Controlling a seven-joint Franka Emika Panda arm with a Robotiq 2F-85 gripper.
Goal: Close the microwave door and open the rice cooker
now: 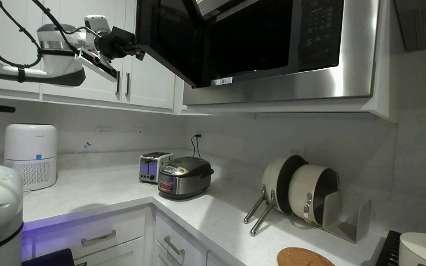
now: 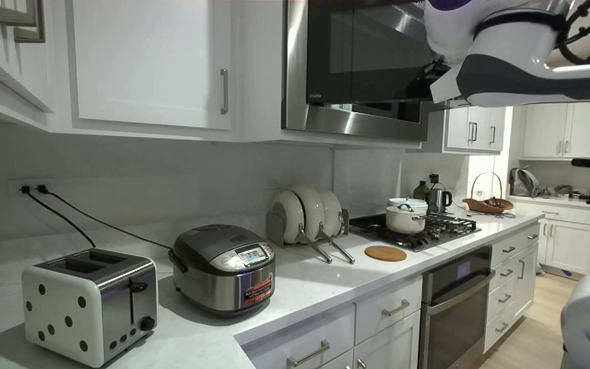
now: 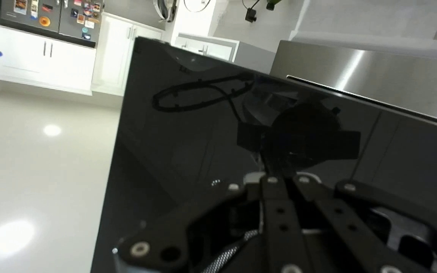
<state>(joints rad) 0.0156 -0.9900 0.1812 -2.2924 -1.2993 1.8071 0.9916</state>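
Observation:
The microwave door [image 1: 168, 40] stands open, swung out from the silver microwave, and the dark cavity shows beside it. It also shows as a dark panel in an exterior view [image 2: 366, 56], and its glossy outer face fills much of the wrist view [image 3: 203, 125]. My gripper [image 1: 139, 54] is at the door's outer face, fingers pointing at it and close together with nothing seen between them. In the wrist view the fingertips [image 3: 287, 180] nearly meet their reflection; I cannot tell whether they touch the glass. The rice cooker [image 1: 185, 181] sits on the counter with its lid down, also in an exterior view [image 2: 223, 277].
A toaster [image 2: 90, 302] stands beside the rice cooker. Pans in a rack [image 1: 311, 192], a cork mat [image 2: 385, 253] and a pot on the stove [image 2: 405, 219] are further along the counter. A white cylindrical appliance [image 1: 30, 155] stands near the arm. White cabinets [image 1: 150, 77] are behind the gripper.

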